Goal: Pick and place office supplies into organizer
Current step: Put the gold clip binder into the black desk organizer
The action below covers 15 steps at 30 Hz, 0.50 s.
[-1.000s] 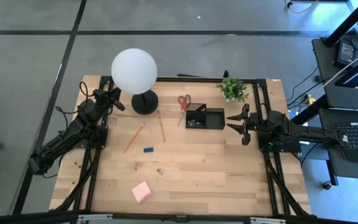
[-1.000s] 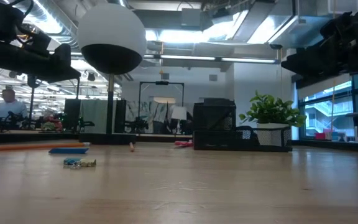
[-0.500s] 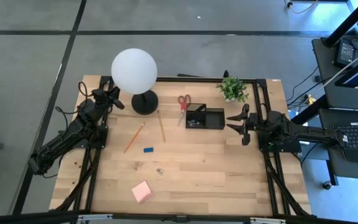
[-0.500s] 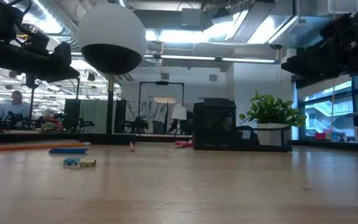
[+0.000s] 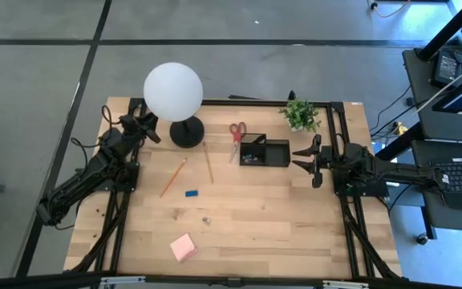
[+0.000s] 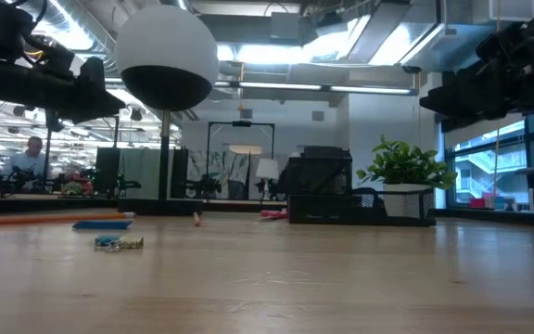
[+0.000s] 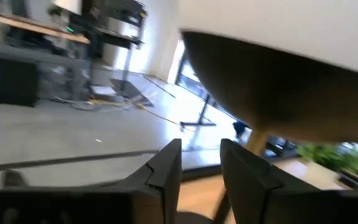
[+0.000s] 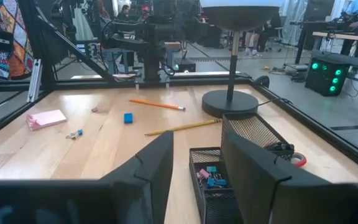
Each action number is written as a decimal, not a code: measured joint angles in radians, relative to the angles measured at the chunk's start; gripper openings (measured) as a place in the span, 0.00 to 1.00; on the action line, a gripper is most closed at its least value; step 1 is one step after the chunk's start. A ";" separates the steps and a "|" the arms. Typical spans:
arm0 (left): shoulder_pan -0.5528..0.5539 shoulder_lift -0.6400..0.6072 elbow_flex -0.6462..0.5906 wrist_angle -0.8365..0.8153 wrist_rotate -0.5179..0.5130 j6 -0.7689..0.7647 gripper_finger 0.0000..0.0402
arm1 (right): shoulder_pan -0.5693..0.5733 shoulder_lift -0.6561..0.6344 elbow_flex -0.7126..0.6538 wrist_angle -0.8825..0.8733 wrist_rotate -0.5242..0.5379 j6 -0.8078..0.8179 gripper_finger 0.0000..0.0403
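Organizer (image 5: pixel 264 152) (black mesh, no legible writing) beside red-handled scissors (image 5: pixel 237 133).

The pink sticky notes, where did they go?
In the high view, the pink sticky-note pad lies alone near the table's front edge, left of middle, below the tiny clips.

Lamp (image 5: pixel 173 92) and plant (image 5: pixel 300 114) flanking organizer (image 5: pixel 264 152)

Two dark jointed arms, black cables, each hand (image 5: pixel 310 160) taper-fingered.
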 joint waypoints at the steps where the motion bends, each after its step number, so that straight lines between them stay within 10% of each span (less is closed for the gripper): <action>1: 0.000 0.000 0.000 -0.005 0.027 -0.005 0.28 | 0.000 0.000 0.000 0.000 0.000 0.000 0.36; 15: 0.000 0.000 0.000 -0.008 0.188 0.003 0.36 | 0.000 0.000 0.000 -0.001 0.000 0.000 0.36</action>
